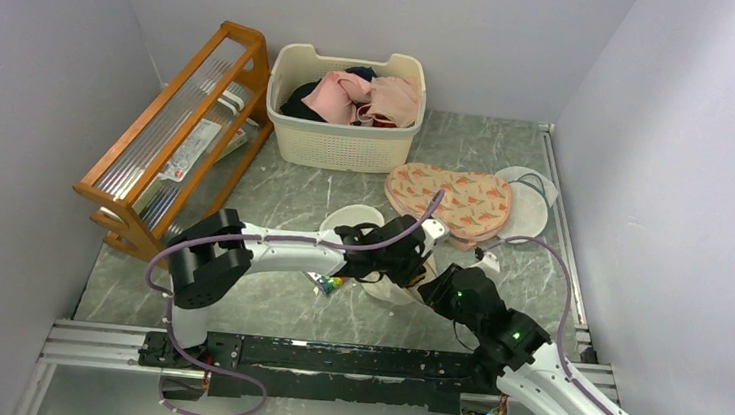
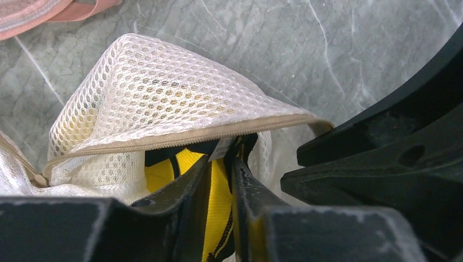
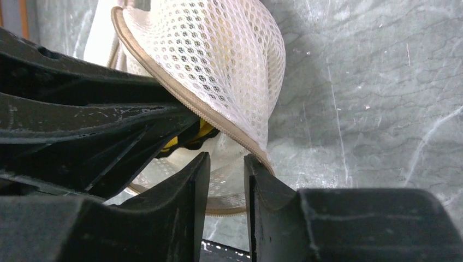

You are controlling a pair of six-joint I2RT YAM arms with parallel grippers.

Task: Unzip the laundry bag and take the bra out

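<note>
The laundry bag (image 1: 383,291) lies between both arms, a cream mesh drum with a beige zip rim. In the left wrist view its lid (image 2: 164,93) stands lifted like a tent, the zip parted. Inside shows the bra (image 2: 161,174), yellow with black trim. My left gripper (image 2: 224,164) reaches into the opening, its jaws drawn in on a yellow fold of the bra. My right gripper (image 3: 226,161) sits at the bag's (image 3: 218,54) edge with a narrow gap. The mesh lies just beyond its tips and nothing shows pinched. A bit of yellow bra (image 3: 205,130) peeks out there.
A peach carrot-print fabric piece (image 1: 449,200) and a white mesh disc (image 1: 530,197) lie behind the bag. A round white piece (image 1: 353,216) sits just behind-left. A cream basket (image 1: 343,115) of clothes and a wooden rack (image 1: 174,140) stand at the back.
</note>
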